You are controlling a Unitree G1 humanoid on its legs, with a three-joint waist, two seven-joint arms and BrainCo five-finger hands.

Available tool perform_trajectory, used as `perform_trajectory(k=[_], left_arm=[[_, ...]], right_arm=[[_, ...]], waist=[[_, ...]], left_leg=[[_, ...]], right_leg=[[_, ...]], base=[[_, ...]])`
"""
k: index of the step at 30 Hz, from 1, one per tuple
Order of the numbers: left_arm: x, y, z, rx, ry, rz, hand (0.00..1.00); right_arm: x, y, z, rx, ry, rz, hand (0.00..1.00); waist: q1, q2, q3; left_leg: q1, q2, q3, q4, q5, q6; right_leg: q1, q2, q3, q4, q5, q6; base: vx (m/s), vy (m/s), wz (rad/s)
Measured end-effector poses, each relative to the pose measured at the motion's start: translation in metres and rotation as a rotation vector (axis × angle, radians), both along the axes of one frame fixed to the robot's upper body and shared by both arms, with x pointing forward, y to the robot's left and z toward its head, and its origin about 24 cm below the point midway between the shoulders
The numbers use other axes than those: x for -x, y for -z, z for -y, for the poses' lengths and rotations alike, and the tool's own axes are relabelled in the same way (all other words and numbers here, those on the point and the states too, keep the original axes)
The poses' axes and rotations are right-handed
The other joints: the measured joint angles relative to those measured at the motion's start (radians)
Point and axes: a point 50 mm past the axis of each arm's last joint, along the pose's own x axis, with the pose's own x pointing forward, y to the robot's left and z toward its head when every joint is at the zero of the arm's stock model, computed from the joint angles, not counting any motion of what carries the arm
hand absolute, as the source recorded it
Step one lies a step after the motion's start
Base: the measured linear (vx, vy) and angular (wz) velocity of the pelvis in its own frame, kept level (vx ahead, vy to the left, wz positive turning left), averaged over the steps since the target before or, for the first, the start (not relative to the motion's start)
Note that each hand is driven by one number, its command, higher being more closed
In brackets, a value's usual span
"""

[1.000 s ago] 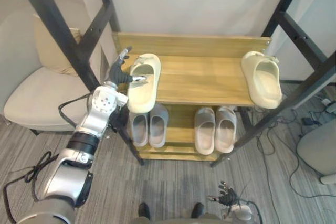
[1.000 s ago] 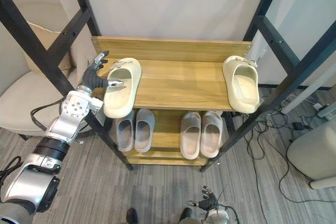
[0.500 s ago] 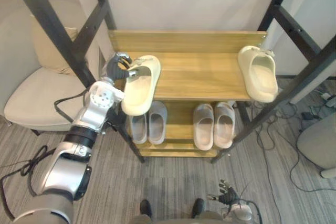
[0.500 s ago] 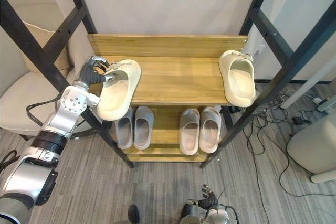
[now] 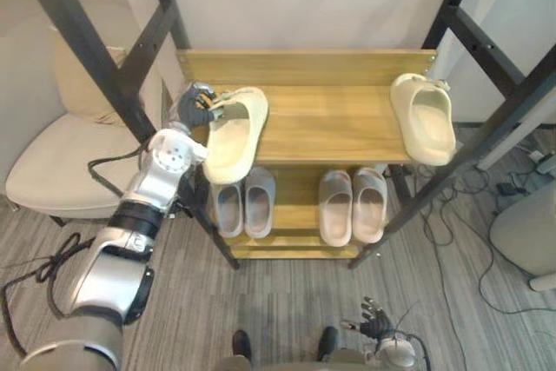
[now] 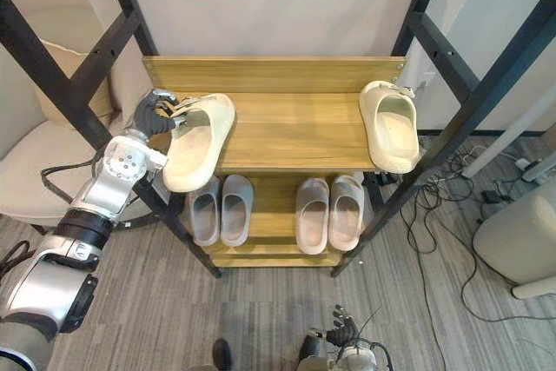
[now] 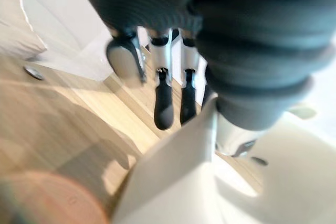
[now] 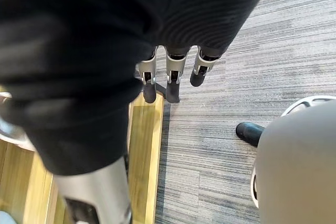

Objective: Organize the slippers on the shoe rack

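- The shoe rack [image 5: 313, 128], two wooden shelves between black metal posts, is standing against a pale wall.
- A cream armchair [image 5: 52, 158] is sitting just beside the rack's left end.
- Two pairs of grey slippers are lying on the rack's lower shelf, one pair [image 5: 245, 204] under its left half and the other pair [image 5: 354, 206] under its right half. In each pair the two slippers are lying side by side.
- The cream slipper [image 5: 233, 132] is sitting at the left end of the rack's top shelf. It is turned at a slant, and its near end is hanging out past the shelf's front edge, above the left grey pair. I cannot tell whether its sole is resting flat on the shelf.
- The second cream slipper [image 5: 423, 119] is resting at the right end of the rack's top shelf, well apart from the first. Its near end is reaching the shelf's front edge.
- The left hand [image 5: 193, 109] is coming in at the rack's left end. Its fingers [image 7: 163, 109] and thumb are curling over the far left rim of the cream slipper, pinching its wall between them.
- The right hand [image 5: 373, 329] is hanging low in front of the rack, above the grey floor [image 5: 287, 301]. Its fingers [image 8: 172, 86] are pointing forward toward the rack, slightly bent and spread apart, holding nothing.
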Motion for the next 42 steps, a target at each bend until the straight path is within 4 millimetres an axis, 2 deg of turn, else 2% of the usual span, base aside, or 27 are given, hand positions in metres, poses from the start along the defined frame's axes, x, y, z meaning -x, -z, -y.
perform_trajectory(k=[5, 8, 11, 13, 16, 19, 22, 25, 28, 29, 36, 42], left_arm=[[-0.011, -0.024, 0.017, 0.012, 0.02, 0.049, 1.0], [-0.016, -0.05, 0.037, 0.037, 0.065, 0.118, 1.0], [-0.017, -0.063, 0.051, 0.052, 0.099, 0.153, 1.0], [-0.017, -0.075, 0.063, 0.07, 0.121, 0.191, 1.0], [-0.018, -0.086, 0.069, 0.077, 0.13, 0.219, 1.0], [-0.019, -0.09, 0.07, 0.082, 0.118, 0.23, 1.0], [-0.022, -0.091, 0.065, 0.086, 0.096, 0.221, 1.0], [-0.022, -0.097, 0.056, 0.119, 0.057, 0.246, 1.0], [-0.022, -0.1, 0.049, 0.115, 0.039, 0.253, 1.0], [-0.022, -0.1, 0.049, 0.118, 0.038, 0.255, 0.0], [-0.022, -0.105, 0.049, 0.138, 0.038, 0.271, 0.0], [-0.022, -0.104, 0.062, 0.172, 0.058, 0.275, 0.0]], right_arm=[[-0.003, -0.002, 0.0, -0.002, 0.004, 0.02, 0.0], [-0.011, -0.007, 0.002, 0.004, 0.002, 0.055, 0.0], [-0.016, -0.01, 0.005, 0.008, 0.012, 0.081, 0.0], [-0.022, -0.014, 0.008, 0.012, 0.031, 0.111, 0.0], [-0.026, -0.018, 0.012, 0.023, 0.03, 0.129, 0.0], [-0.026, -0.021, 0.02, 0.048, 0.031, 0.137, 0.0], [-0.015, -0.017, 0.029, 0.077, 0.044, 0.096, 0.0], [-0.005, -0.013, 0.031, 0.084, 0.059, 0.07, 0.0], [-0.005, -0.013, 0.03, 0.078, 0.074, 0.076, 0.0], [-0.005, -0.013, 0.03, 0.078, 0.075, 0.077, 0.0], [-0.004, -0.014, 0.03, 0.065, 0.094, 0.088, 0.0], [-0.004, -0.014, 0.03, 0.065, 0.095, 0.089, 0.0]], waist=[[-0.022, 0.015, 0.009], [-0.056, 0.035, 0.022], [-0.079, 0.05, 0.034], [-0.108, 0.056, 0.056], [-0.113, 0.058, 0.077], [-0.125, 0.063, 0.097], [-0.128, 0.067, 0.115], [-0.133, 0.068, 0.137], [-0.151, 0.066, 0.144], [-0.151, 0.066, 0.145], [-0.152, 0.065, 0.146], [-0.153, 0.064, 0.147]], left_leg=[[-0.002, -0.011, 0.027, 0.0, -0.006, 0.0], [-0.005, -0.018, 0.056, 0.0, -0.011, 0.008], [-0.007, -0.023, 0.081, 0.0, -0.012, 0.015], [-0.005, -0.026, 0.092, 0.0, -0.019, 0.02], [-0.007, -0.028, 0.12, 0.001, -0.027, 0.022], [-0.006, -0.032, 0.135, 0.001, -0.034, 0.025], [-0.012, -0.035, 0.166, 0.002, -0.045, 0.028], [-0.022, -0.037, 0.189, 0.019, -0.059, 0.031], [-0.022, -0.037, 0.192, 0.028, -0.069, 0.032], [-0.023, -0.037, 0.193, 0.034, -0.073, 0.033], [-0.052, -0.038, 0.188, 0.056, -0.083, 0.033], [-0.054, -0.042, 0.18, 0.056, -0.083, 0.033]], right_leg=[[-0.019, -0.005, 0.048, -0.001, 0.007, -0.006], [-0.036, -0.012, 0.075, -0.008, 0.03, 0.002], [-0.045, -0.012, 0.106, -0.019, 0.052, 0.013], [-0.053, -0.013, 0.122, -0.019, 0.053, 0.015], [-0.072, -0.013, 0.153, -0.019, 0.058, 0.019], [-0.082, -0.015, 0.174, -0.019, 0.06, 0.022], [-0.107, -0.015, 0.209, -0.018, 0.064, 0.024], [-0.124, -0.016, 0.235, -0.019, 0.07, 0.025], [-0.125, -0.016, 0.242, -0.019, 0.07, 0.025], [-0.125, -0.017, 0.243, -0.019, 0.07, 0.025], [-0.143, -0.022, 0.24, -0.013, 0.071, 0.026], [-0.142, -0.028, 0.23, -0.012, 0.071, 0.026]], base=[[-0.02, 0.04, -0.17], [0.02, 0.041, -0.26], [0.03, 0.036, -0.31], [0.02, 0.023, -0.19], [0.0, 0.016, -0.28], [-0.01, 0.013, -0.24], [-0.01, 0.015, -0.25], [-0.01, 0.011, -0.26], [-0.01, 0.002, -0.1], [-0.01, 0.0, -0.05], [0.0, 0.0, 0.0], [-0.01, -0.001, 0.04]])
